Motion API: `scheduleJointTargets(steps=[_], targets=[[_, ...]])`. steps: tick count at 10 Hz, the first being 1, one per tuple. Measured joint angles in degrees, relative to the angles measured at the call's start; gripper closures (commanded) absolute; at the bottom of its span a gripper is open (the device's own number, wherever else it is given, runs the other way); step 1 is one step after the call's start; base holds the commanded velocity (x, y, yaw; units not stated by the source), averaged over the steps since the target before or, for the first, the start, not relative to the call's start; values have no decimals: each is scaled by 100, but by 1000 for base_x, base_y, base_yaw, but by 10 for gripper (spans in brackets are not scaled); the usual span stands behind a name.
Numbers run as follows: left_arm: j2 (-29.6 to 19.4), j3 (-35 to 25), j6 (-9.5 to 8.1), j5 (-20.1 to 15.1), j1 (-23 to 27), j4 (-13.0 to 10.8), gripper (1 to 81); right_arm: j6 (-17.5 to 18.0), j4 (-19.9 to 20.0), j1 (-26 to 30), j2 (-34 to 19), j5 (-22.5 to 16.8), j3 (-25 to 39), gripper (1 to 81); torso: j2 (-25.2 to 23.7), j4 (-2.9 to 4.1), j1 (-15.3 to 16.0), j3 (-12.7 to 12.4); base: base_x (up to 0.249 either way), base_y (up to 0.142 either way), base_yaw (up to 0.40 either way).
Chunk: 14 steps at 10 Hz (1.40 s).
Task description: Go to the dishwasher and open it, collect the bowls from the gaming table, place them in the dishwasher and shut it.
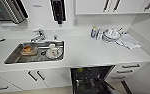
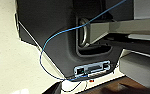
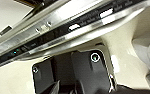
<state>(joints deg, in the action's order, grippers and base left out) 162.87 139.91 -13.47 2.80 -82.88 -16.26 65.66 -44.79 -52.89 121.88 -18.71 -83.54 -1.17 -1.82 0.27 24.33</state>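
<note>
Head view, left to right: steel sink (image 1: 16,56) holding an orange-red bowl (image 1: 28,50) and white crockery (image 1: 54,52); tap (image 1: 38,35); stacked plates (image 1: 111,35); folded cloth (image 1: 129,41). Dishwasher (image 1: 91,80) below the counter (image 1: 91,52), door down, dark racks exposed.

Right wrist view: the door's control edge (image 3: 66,30) sits just beside your right pincer; you cannot tell either pincer's opening.

Risk, as a judgement: your base or arm could strike the lowered door when you drive off.

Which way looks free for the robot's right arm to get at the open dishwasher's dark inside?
Probably from above and in front: the grey-fronted dishwasher stands open under the white counter, its dark inside exposed, with nothing seen blocking it.
</note>
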Motion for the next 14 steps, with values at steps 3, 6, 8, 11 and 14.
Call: scheduleJointTargets(steps=[3, 6, 8, 11, 14], targets=[[-2, 2, -2, 0, 0, 6, 10, -207, -5, -898, -24, 631, -375, 10, -22, 0, 11, 0, 0, 0, 0], [-2, 2, -2, 2, 0, 91, 10, -293, -39, -1369, 369, 1075, -1124, 10, -472, 0, 286, -2, 0, 0, 0], [-2, 2, -4, 20, -5, 105, 10, -310, -68, -1666, 769, 1387, -1620, 10, -876, 0, 540, -4, 0, 0, 0], [0, 2, -4, 41, -44, 108, 10, -332, -155, -2258, 1279, 1792, -2415, 10, -1488, 0, 920, -9, 0, 0, 0], [0, 2, -4, 41, -55, 108, 10, -334, -195, -2621, 1624, 2204, -3003, 10, -2098, 0, 1298, -11, 0, 0, 0]])
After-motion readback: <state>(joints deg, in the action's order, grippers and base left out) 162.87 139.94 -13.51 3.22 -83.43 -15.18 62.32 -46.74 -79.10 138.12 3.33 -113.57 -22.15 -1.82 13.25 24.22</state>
